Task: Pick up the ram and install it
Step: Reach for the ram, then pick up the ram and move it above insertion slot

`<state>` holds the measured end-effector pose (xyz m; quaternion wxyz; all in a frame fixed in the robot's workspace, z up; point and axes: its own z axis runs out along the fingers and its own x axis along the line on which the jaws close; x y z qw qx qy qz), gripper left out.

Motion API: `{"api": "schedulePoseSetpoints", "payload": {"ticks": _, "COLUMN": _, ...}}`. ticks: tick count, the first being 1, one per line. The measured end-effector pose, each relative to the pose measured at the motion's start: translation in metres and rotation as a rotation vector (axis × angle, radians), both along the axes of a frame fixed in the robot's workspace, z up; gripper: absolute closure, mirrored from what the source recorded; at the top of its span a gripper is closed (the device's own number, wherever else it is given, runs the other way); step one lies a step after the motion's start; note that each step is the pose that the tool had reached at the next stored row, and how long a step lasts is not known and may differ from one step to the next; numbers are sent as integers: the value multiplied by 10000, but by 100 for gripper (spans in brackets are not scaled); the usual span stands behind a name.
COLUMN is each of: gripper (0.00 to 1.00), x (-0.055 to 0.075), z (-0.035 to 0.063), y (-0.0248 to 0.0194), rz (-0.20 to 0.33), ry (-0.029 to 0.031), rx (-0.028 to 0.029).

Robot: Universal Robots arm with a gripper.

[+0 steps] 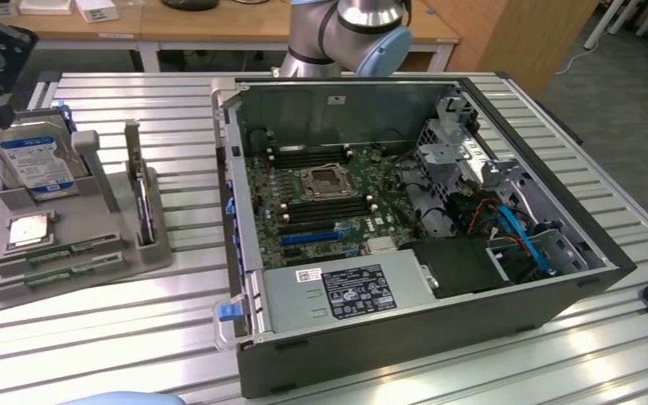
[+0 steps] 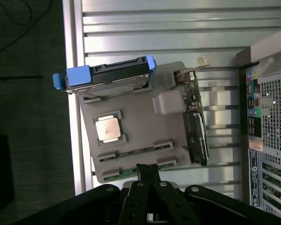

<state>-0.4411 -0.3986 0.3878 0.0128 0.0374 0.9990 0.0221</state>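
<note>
while the hand (image 2: 147,168) hangs closed, the ram (image 1: 71,251) lies slotted in the gray tray (image 2: 140,124).

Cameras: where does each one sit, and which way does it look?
Exterior view: sits up high, looks down at the open computer case; the arm shows behind it.
Wrist view: rides on the wrist, looks down on the gray tray; the shut pincer shows.
Both share: the tray, hard drive, ram.
</note>
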Motion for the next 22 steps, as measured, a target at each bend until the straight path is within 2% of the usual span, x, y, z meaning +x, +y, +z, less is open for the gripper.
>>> {"api": "schedulePoseSetpoints", "payload": {"ticks": 5, "gripper": 90, "x": -114, "z": -5, "y": 0, "rz": -1, "ry": 1, "rx": 0}}
{"api": "schedulePoseSetpoints", "payload": {"ticks": 20, "gripper": 90, "x": -117, "z": -5, "y": 0, "rz": 0, "ry": 1, "rx": 0}}
{"api": "schedulePoseSetpoints", "payload": {"ticks": 22, "gripper": 90, "x": -118, "z": -17, "y": 0, "rz": -1, "ry": 29, "rx": 0}}
